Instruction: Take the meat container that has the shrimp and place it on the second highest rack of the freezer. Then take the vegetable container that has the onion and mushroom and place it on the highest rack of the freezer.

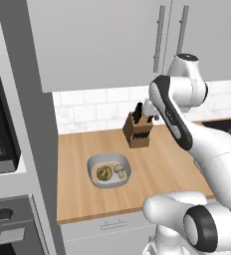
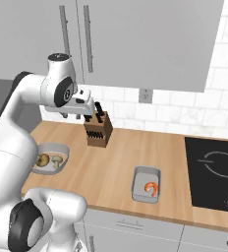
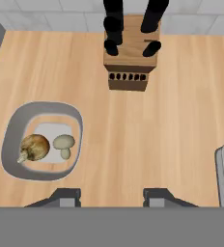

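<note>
The vegetable container, a grey oval tub, holds the yellow-brown onion and the pale mushroom; it sits on the wooden counter at the left, also visible as the tub. The meat container, a grey rectangular tray, holds the small orange shrimp and lies near the counter's front edge. My gripper hangs open high above the counter between the two containers, nearer the knife block, with nothing between its fingers. The freezer and its racks are out of view.
A wooden knife block with black handles stands at the back by the tiled wall. A black cooktop lies right of the meat container. Grey wall cabinets hang above; an oven column rises at the left.
</note>
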{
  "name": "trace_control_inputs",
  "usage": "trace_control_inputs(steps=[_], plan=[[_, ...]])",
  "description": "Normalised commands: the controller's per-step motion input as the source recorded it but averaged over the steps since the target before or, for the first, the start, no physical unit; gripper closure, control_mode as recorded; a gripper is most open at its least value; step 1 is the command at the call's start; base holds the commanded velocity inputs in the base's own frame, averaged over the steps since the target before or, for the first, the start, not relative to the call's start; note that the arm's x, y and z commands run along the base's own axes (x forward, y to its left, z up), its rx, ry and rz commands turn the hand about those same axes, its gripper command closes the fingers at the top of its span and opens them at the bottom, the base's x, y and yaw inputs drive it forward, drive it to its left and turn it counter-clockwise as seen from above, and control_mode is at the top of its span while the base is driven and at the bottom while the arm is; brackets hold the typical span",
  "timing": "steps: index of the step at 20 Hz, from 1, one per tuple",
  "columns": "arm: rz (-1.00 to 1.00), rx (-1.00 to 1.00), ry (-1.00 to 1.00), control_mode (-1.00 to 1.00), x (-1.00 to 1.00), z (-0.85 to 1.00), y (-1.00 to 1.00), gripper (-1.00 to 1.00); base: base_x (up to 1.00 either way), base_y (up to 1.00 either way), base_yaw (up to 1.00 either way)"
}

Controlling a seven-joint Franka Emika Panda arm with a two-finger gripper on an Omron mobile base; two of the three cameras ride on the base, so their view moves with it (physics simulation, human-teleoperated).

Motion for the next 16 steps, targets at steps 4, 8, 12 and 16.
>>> trace_control_inputs(steps=[4,8,12,16], plan=[[-0.17,-0.09,0.06,-1.0,0.09,-0.08,0.32,-1.0,0.0,0.0,0.0],[-0.39,0.0,0.08,-1.0,-0.13,-0.9,0.65,-1.0,0.0,0.0,0.0],[-0.54,0.0,0.18,-1.0,-0.45,-1.0,1.0,-1.0,0.0,0.0,0.0],[-0.54,0.0,0.27,-1.0,-0.23,-1.0,1.0,-1.0,0.0,0.0,0.0]])
